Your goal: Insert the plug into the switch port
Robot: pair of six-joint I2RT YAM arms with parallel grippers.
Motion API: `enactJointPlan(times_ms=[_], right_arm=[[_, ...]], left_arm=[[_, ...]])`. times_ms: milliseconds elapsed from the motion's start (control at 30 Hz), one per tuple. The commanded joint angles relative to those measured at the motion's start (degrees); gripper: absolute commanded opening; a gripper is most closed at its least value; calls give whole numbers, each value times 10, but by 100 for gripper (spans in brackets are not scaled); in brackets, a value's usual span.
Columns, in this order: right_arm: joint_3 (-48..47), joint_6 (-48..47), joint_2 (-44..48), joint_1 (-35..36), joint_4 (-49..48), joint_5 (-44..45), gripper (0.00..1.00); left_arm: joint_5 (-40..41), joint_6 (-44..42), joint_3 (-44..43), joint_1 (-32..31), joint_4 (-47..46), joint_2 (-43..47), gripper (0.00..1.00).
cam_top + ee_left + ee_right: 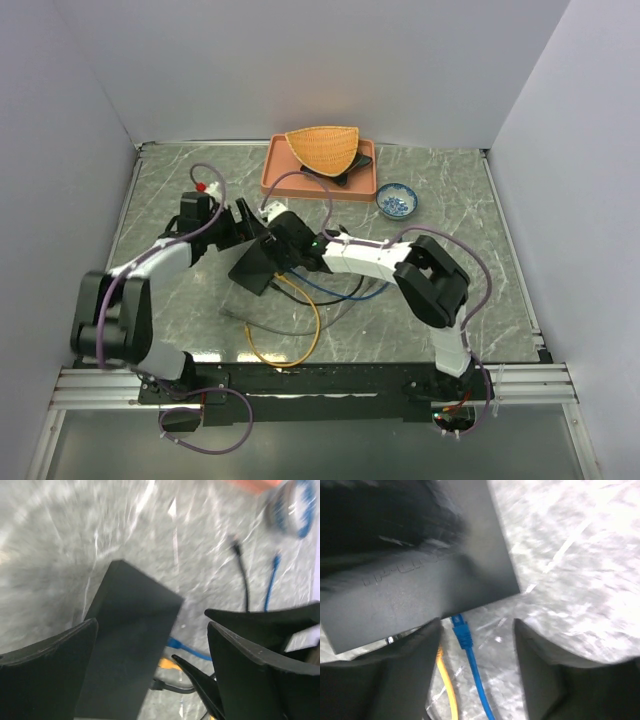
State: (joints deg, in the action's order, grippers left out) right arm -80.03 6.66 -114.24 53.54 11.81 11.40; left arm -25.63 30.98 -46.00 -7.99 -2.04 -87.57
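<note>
The plug point(460, 628) lies between the spread fingers of the right hand point(476, 625), held by neither, its tip at the edge of the switch point(420, 580), which the left hand point(152, 625), also spread, straddles; light, hard and probably slick, it is best pinched by its body, not its cable point(476, 680).

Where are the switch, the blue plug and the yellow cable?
switch point(420, 585), right wrist view, its flat top face.
blue plug point(462, 630), right wrist view, connector body at the switch edge.
yellow cable point(447, 685), right wrist view, mid-length of the wire.
</note>
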Motion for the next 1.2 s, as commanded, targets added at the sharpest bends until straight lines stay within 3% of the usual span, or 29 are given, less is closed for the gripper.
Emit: enactJointPlan(times_ms=[0,167,333,500,633,867,1167], right_arm=[[15,10,82,-5,-43,26,83],[40,15,126,-5,-25,30,99],[98,26,203,-3,-22,17,99],[168,49,283,1,-40,-16,99],[233,57,322,13,-72,-37,99],[180,32,249,95,-30,5,99],[78,16,124,178,-10,42,98]], left_arm=[[92,29,-14,-3,54,113,96],[130,68,5,-3,76,240,96],[139,109,45,-3,79,367,96],[214,131,83,-4,138,462,96],[253,152,150,-3,107,543,96],[244,163,154,-3,89,554,96],[255,142,92,-3,165,481,96]])
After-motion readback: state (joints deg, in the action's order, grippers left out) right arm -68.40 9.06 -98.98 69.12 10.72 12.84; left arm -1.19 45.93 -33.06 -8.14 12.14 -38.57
